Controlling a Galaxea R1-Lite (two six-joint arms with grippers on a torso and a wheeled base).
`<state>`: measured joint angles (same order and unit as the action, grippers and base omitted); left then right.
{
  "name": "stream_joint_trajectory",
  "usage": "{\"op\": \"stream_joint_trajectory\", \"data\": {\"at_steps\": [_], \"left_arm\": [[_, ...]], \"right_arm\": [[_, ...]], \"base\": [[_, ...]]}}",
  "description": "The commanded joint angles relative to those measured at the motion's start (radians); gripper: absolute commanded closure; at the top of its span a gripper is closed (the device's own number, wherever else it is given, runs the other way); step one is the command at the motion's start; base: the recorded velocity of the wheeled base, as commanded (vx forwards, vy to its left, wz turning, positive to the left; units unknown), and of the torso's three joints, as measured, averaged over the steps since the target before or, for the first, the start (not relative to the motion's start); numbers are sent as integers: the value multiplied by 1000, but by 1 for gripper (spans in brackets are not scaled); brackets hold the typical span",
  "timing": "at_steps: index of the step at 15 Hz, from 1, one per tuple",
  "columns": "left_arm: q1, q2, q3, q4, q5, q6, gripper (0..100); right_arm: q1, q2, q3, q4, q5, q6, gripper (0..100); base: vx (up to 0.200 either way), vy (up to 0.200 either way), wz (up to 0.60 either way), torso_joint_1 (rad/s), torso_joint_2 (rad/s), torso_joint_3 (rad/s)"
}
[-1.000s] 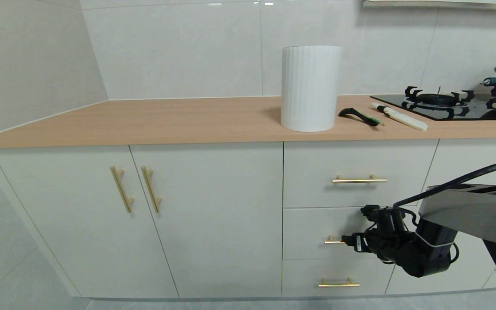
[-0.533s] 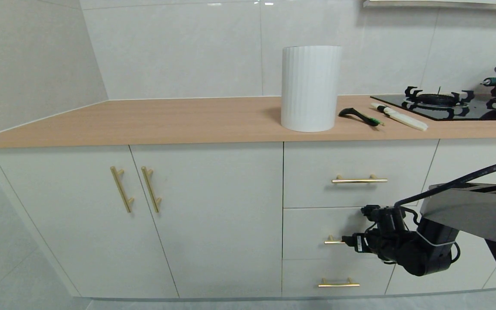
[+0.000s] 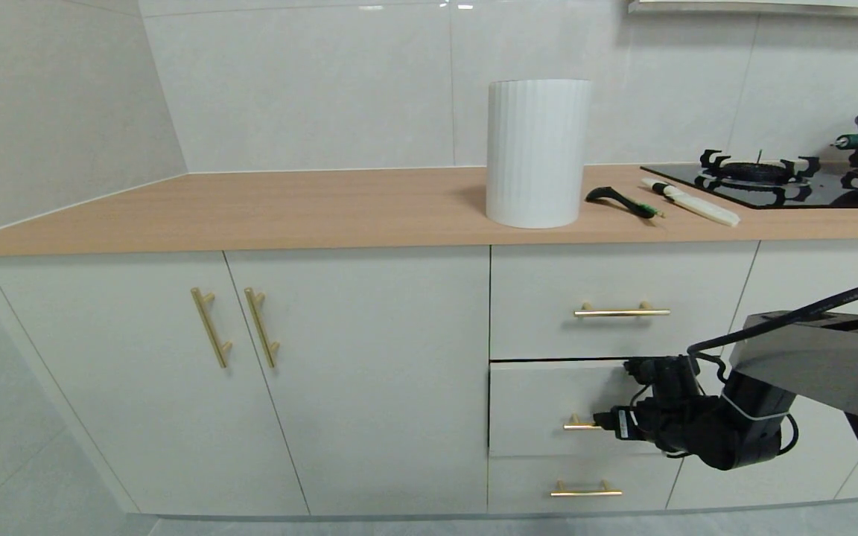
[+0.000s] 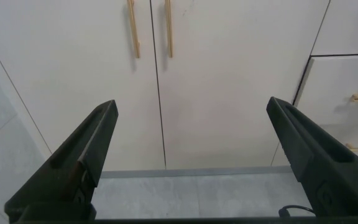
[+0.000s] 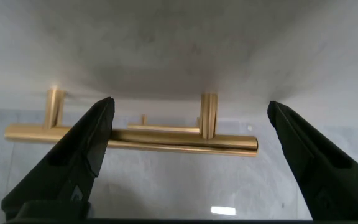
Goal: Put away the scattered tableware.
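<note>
My left gripper (image 4: 191, 109) hangs spread open facing the pale cabinet doors (image 4: 229, 81), nowhere near the job. The pale middle drawer (image 3: 541, 402) sits slightly ajar. Its slim brass bar handle (image 5: 166, 142) runs crosswise between the fingers of my right gripper (image 5: 189, 109), which are wide apart, not clamped. So I reckon the pull goes straight back toward me. The black-handled utensil (image 3: 619, 199) and long cream-white utensil (image 3: 693, 202) lie well above that gripper, on the wooden table (image 3: 325, 212).
</note>
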<state>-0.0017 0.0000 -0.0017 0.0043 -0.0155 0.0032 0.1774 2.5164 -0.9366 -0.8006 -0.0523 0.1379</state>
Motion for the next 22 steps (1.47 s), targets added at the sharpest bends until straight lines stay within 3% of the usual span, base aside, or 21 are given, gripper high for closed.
{"op": "stream_joint_trajectory", "data": {"at_steps": [1,5,9,12,14,20,22], "left_arm": [[0,0,0,0,0,0,0],[0,0,0,0,0,0,0],[0,0,0,0,0,0,0],[0,0,0,0,0,0,0],[0,0,0,0,0,0,0],[0,0,0,0,0,0,0],[0,0,0,0,0,0,0]], "right_arm": [[2,-5,2,-5,0,-1,0],[7,-48,68,-12,-3,-1,0],[36,-275,229,11,11,-4,0],[97,-623,279,250,35,-4,0],[105,-746,265,322,39,-6,0],[106,-645,232,288,16,-6,0],[106,-508,222,161,-34,-6,0]], "base": [[0,0,0,0,0,0],[0,0,0,0,0,0],[0,0,0,0,0,0],[0,0,0,0,0,0],[0,0,0,0,0,0],[0,0,0,0,0,0],[0,0,0,0,0,0]]}}
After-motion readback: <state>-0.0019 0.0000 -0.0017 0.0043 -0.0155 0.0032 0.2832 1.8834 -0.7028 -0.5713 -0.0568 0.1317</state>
